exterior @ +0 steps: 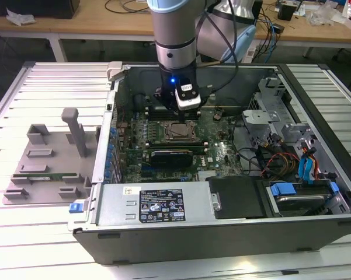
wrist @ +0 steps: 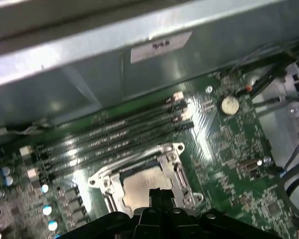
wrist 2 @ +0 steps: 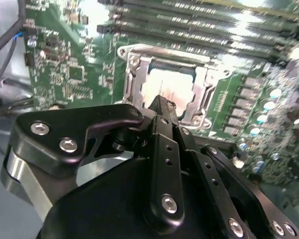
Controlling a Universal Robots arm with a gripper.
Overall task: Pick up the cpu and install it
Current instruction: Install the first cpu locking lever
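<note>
On the exterior view's left, a grey plastic fixture tray with upright blocks (exterior: 49, 166) sits on the slatted white table (exterior: 11, 105), just beside the open grey metal computer case (exterior: 222, 216). Toward the middle, the arm's black gripper (exterior: 176, 109) hangs low inside the case over the green motherboard (exterior: 219, 154), directly above the silvery metal socket frame (exterior: 179, 132). In the second wrist view, the small flat square cpu with a silvery-grey top plate (wrist 2: 165, 84) lies inside the frame (wrist 2: 134, 74), apparently seated flat; the first wrist view shows the same chip (wrist: 139, 186) ringed by the frame (wrist: 176, 167), with the dark memory slots (wrist: 114, 137) next to it. The gripper (wrist 2: 160, 107) shows its black fingers (wrist 2: 161, 105) drawn close together, their tips just over or touching the chip edge; contact cannot be settled. Judgement: pick-up and placement look done; the frame seems unlatched, so locking remains. On the exterior view's right sit drive bays with blue clips (exterior: 306, 166).
</note>
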